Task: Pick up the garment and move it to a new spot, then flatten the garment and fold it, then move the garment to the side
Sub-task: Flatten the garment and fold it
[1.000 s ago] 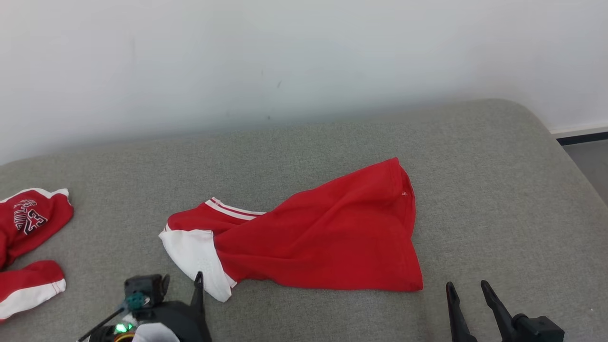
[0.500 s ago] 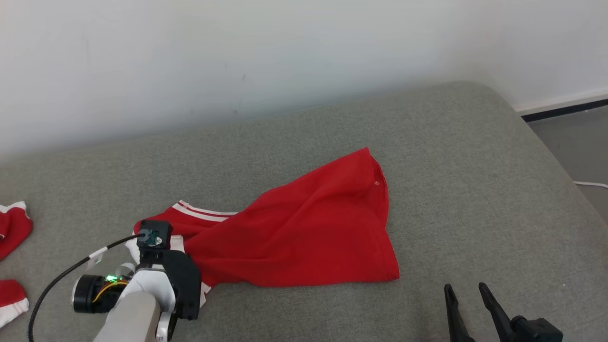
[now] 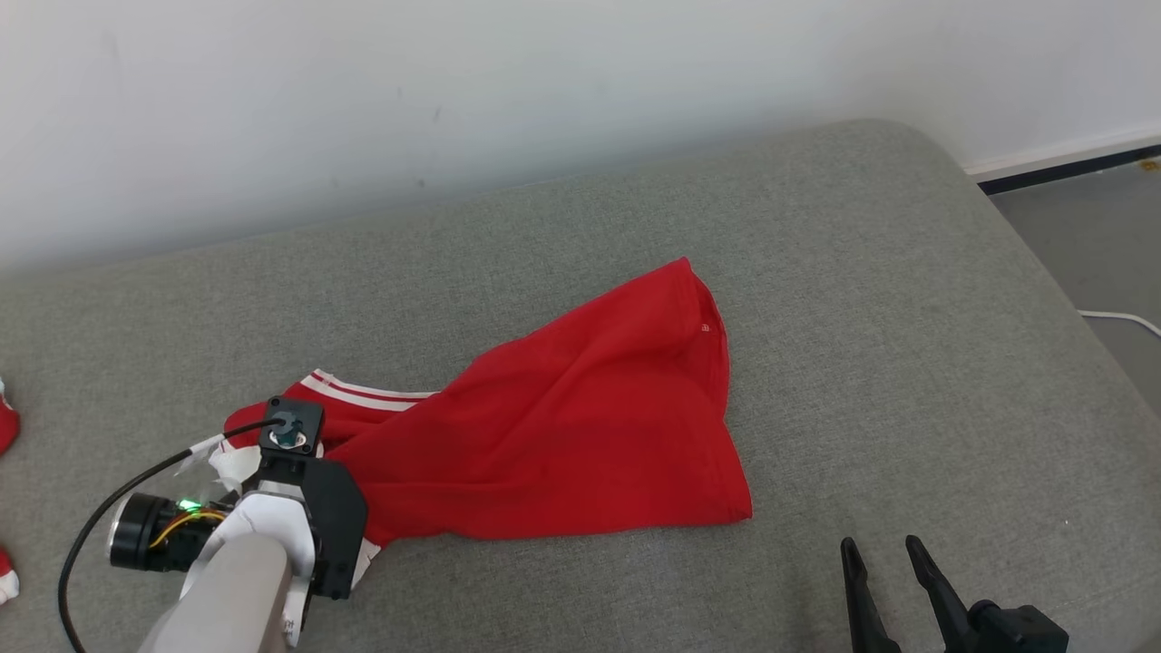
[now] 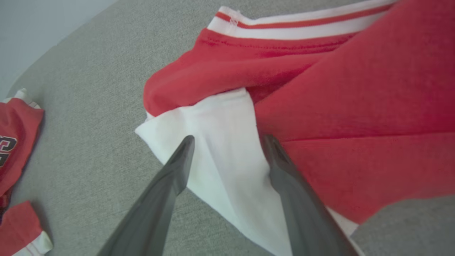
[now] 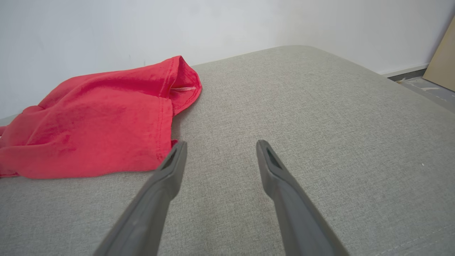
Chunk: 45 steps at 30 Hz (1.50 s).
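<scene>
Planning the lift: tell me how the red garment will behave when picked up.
Likely floppy: the red garment lies creased, so it should drape. Probably light, being thin cloth. Gripped at its white corner, it may unfold.

One red garment (image 3: 562,435) with white trim lies on one grey cushion (image 3: 907,317). Two more red-and-white pieces show in the left wrist view, a lettered piece (image 4: 14,142) at 9 o'clock and a smaller piece (image 4: 21,227) at 7 o'clock; whether they are one garment or two cannot be told. There are two grippers, the left gripper (image 4: 227,142) and the right gripper (image 3: 880,544), each with two dark fingers (image 5: 284,185), and one white cable (image 3: 1120,317) at the head view's 3 o'clock.
</scene>
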### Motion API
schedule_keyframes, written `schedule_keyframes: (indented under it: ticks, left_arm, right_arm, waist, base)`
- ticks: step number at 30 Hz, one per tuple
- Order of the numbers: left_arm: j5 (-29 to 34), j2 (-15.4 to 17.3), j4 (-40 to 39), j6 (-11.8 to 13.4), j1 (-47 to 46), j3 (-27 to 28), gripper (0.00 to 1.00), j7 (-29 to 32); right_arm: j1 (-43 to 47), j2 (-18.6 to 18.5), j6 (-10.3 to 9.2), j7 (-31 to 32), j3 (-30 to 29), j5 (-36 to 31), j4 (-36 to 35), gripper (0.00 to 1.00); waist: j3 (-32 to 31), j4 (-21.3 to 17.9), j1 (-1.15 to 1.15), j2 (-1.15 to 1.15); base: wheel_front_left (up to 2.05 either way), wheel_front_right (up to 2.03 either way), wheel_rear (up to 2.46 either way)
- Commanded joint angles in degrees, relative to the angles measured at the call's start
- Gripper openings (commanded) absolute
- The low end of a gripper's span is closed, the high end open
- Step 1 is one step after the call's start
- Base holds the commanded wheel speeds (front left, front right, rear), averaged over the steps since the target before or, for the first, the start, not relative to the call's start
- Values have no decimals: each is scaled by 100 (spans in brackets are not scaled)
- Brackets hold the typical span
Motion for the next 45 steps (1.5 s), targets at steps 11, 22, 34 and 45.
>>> schedule_keyframes:
  ticks: [11, 22, 34, 45]
  left_arm:
    - [16, 96, -137, 14, -51, -91, 100, -90]
    - [-313, 38, -373, 98, 178, 85, 0, -281]
    - [-1089, 77, -873, 326, 1129, 855, 6, -1073]
    - [-1636, -170, -1528, 442, 2319, 1359, 100, -2110]
  right_arm:
    - [-70, 0, -16, -109, 8, 96, 113, 100]
    - [-92, 0, -16, -153, 7, 99, 198, 100]
    - [-27, 0, -16, -165, -34, 68, 234, 100]
    - [47, -1, -16, -47, -91, -36, 155, 100]
  waist:
    - [37, 80, 0, 0]
    - [-33, 172, 0, 0]
    - [-155, 483, 0, 0]
    - [-405, 660, 0, 0]
  base:
    - [0, 0, 0]
    - [0, 0, 0]
    - [0, 0, 0]
    - [0, 0, 0]
